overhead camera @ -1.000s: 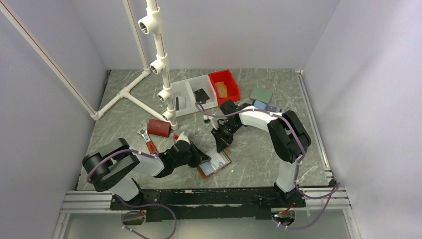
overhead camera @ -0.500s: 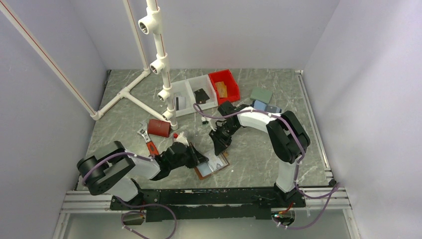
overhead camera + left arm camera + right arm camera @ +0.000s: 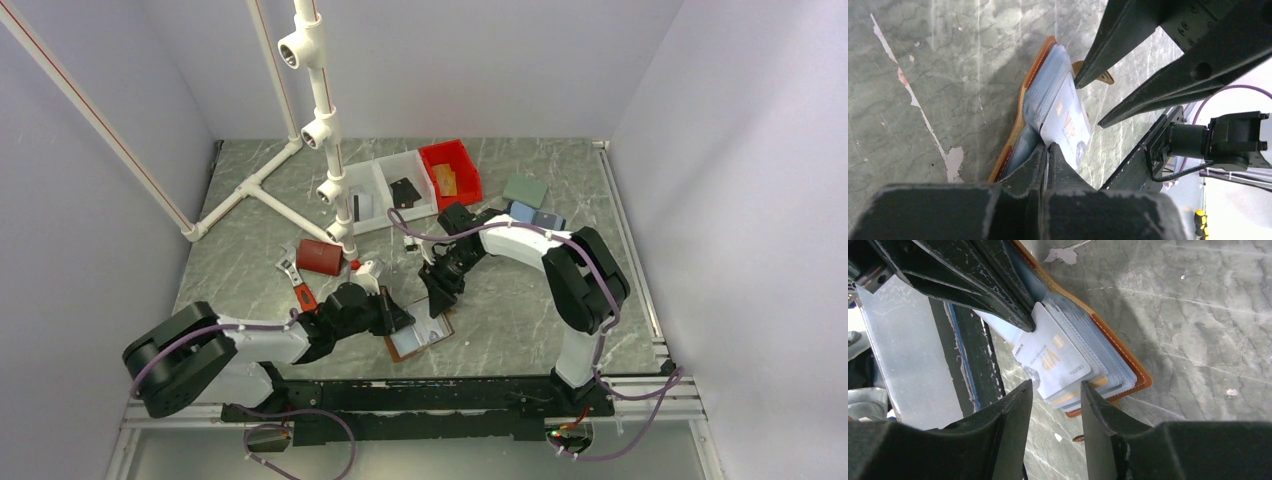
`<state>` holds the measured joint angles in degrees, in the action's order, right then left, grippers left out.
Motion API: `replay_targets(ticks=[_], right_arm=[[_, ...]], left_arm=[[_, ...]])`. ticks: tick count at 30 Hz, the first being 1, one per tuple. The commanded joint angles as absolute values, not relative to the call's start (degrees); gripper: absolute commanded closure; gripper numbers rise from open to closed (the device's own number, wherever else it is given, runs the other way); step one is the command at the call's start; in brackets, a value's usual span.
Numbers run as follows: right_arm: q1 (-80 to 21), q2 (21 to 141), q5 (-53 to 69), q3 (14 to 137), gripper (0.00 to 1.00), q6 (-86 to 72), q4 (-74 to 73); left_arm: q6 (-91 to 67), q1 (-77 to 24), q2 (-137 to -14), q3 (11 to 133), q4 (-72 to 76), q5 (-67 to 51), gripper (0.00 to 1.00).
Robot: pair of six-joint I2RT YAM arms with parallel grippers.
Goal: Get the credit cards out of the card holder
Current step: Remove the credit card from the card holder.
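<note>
Brown leather card holder lies open; left claw pinches its glossy pale card; right claw half-open, empty.

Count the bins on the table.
3, in a row at the back: a white bin beside the pipe stand, a second white bin right of it, a red bin at the right end. None looks hidden.
</note>
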<state>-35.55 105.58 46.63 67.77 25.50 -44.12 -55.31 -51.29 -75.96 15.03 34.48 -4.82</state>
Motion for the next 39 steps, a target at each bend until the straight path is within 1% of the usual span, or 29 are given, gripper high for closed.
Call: replay_targets(ticks=[1,7,18,19,21,24,26,29,33,35,39], right_arm=[[-35.1,102.9,47.6,67.7,0.56,28.3,-44.1],[-34.9,103.5,47.6,67.2,0.61,26.6,-42.9],[-35.2,107.8,48.4,67.4,0.75,23.8,-42.1],[-35.2,108.1,48.2,67.5,0.76,23.5,-42.0],[-35.2,108.9,47.4,67.6,0.83,22.7,-41.8],[-35.2,109.6,46.5,67.6,0.86,21.7,-41.2],[-35.3,109.9,46.2,67.5,0.87,21.3,-41.0],[-35.4,110.2,46.0,67.4,0.88,20.9,-40.6],[-35.5,110.6,46.0,67.2,0.9,20.2,-40.2],[-35.6,110.9,46.1,67.3,0.91,19.9,-40.1],[-35.8,111.5,46.4,67.4,0.93,19.6,-40.0]], left_arm=[[-48.0,-51.2,-70.0,17.9,28.9,-5.6,1.0],[-47.9,-51.2,-68.9,17.7,28.8,-5.6,1.0],[-55.5,-49.6,-77.6,16.5,37.8,-7.6,1.0],[-56.4,-49.3,-78.6,16.1,39.1,-7.8,1.0],[-57.8,-48.8,-80.1,15.6,41.4,-8.5,1.0],[-60.2,-47.9,-82.0,15.0,43.1,-9.1,1.0],[-61.5,-47.6,-83.2,14.5,44.2,-9.5,0.97],[-63.6,-47.2,-84.8,13.6,46.5,-10.0,0.9],[-66.2,-46.8,-87.1,12.9,48.4,-10.6,0.76],[-67.5,-46.8,-88.3,12.7,49.7,-10.9,0.73],[-69.7,-46.8,-90.8,12.5,51.5,-11.3,0.72]])
